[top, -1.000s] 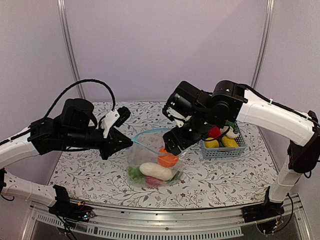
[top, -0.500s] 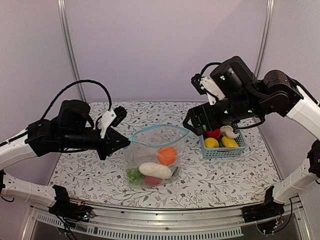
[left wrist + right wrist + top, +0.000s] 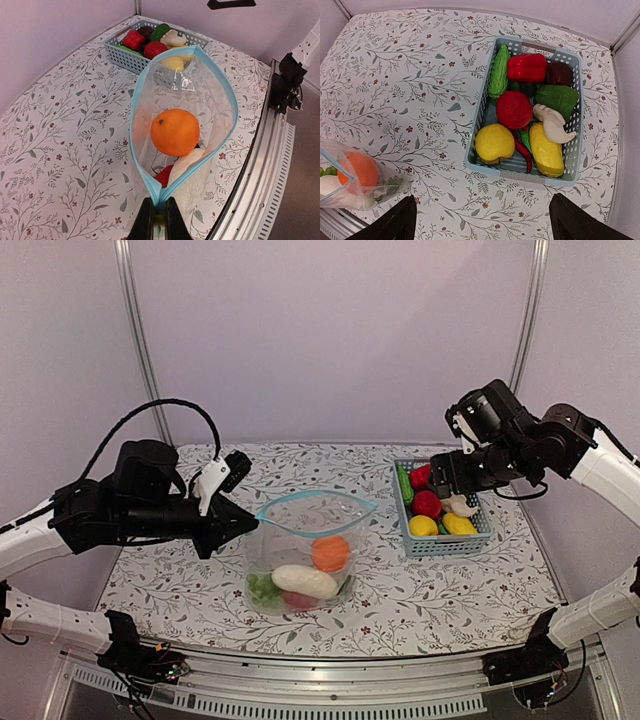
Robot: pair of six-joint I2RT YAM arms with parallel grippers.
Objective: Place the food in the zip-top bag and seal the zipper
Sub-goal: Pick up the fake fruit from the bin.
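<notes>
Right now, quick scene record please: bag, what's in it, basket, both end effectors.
bag: held up, mouth open, unsealed
in bag: orange, white radish, green bunch, red piece
basket: right of bag, holds lemon, tomato, other toy food
left end effector: shut on the blue zipper strip
right end effector: open, empty, raised by the basket

Glossy clear bag point(image 3: 290, 535), plastic mesh basket point(image 3: 480, 120)

open mouth of the zip-top bag point(image 3: 200, 100), ringed by the zipper point(image 3: 131, 135), is unobstructed from above. the left pincer point(image 3: 156, 220) clamps its left end, blocking that side. a bare bench point(image 3: 385, 570) strip separates bag and basket point(image 3: 522, 176). the right pincer point(image 3: 448, 478), fingers spread, hangs over the packed basket.
</notes>
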